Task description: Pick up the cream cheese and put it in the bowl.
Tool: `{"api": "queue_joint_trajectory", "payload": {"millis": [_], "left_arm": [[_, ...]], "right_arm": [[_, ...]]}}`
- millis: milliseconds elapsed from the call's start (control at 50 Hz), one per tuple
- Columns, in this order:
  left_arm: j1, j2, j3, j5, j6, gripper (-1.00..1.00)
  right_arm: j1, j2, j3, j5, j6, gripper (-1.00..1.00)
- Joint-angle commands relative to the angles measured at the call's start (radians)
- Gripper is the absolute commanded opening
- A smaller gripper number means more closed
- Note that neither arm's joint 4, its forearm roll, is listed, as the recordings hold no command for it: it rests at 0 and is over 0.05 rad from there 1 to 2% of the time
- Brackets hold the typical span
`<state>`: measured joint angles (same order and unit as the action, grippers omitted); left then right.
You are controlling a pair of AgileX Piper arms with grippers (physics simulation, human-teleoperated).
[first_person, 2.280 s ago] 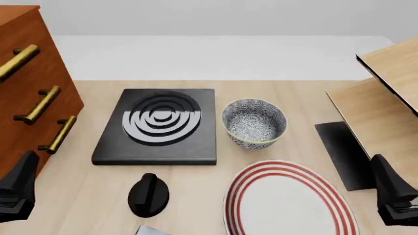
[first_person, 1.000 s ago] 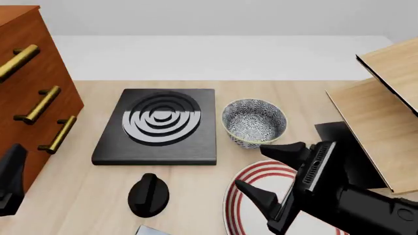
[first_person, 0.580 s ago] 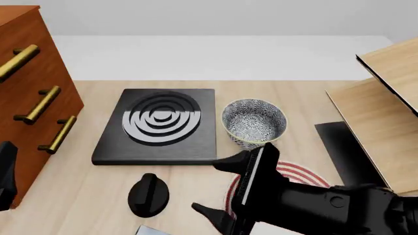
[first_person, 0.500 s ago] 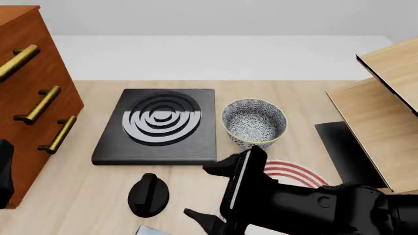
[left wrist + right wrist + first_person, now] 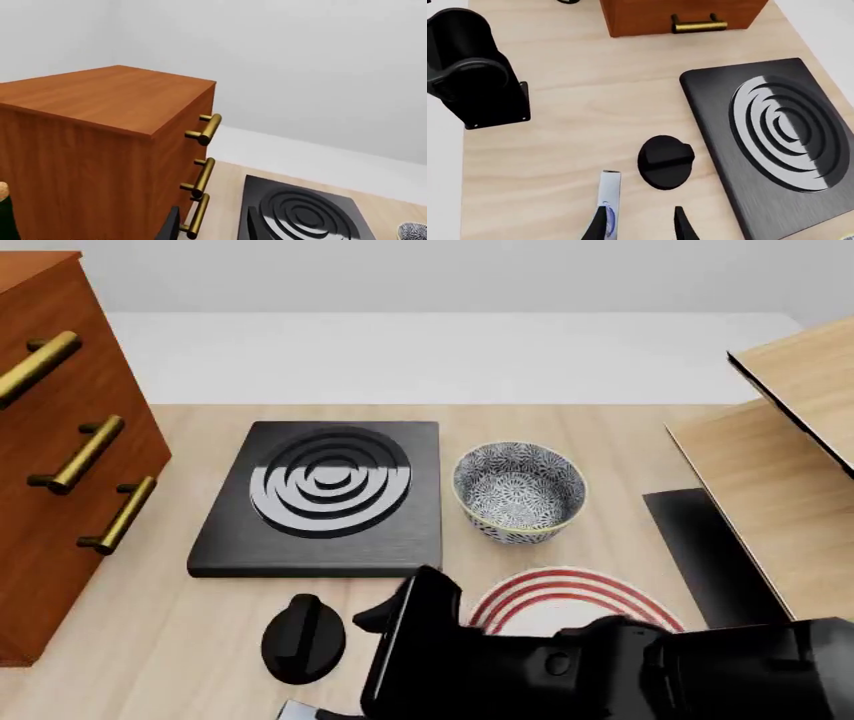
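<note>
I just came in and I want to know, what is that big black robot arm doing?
The right gripper is open, reaching down toward the cream cheese, a small pale box lying by the black knob. It hasn't grabbed it yet. The patterned bowl waits empty behind the striped plate. The left gripper isn't holding anything we can see.

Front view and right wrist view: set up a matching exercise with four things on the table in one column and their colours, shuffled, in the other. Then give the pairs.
Things:
1. bowl
2. plate
3. knob
4. cabinet

Colours:
A. plain black
B. red and white stripes
C. reddish-brown wood with brass handles
D. blue-grey and white floral

Pairs: 1-D, 2-B, 3-A, 4-C
</note>
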<state>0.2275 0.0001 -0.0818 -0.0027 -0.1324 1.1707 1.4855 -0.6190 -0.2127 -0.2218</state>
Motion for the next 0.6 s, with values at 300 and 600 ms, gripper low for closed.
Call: {"api": "queue_joint_trajectory", "payload": {"millis": [300,600], "left_arm": [[-0.003,0.0,0.002,-0.008,-0.003,1.0],[-0.009,0.0,0.006,-0.008,-0.001,1.0]], "right_arm": [[0.012,0.07,-0.034,-0.023,0.021,1.0],[0.007,0.097,-0.039,-0.053,0.039,1.0]]}}
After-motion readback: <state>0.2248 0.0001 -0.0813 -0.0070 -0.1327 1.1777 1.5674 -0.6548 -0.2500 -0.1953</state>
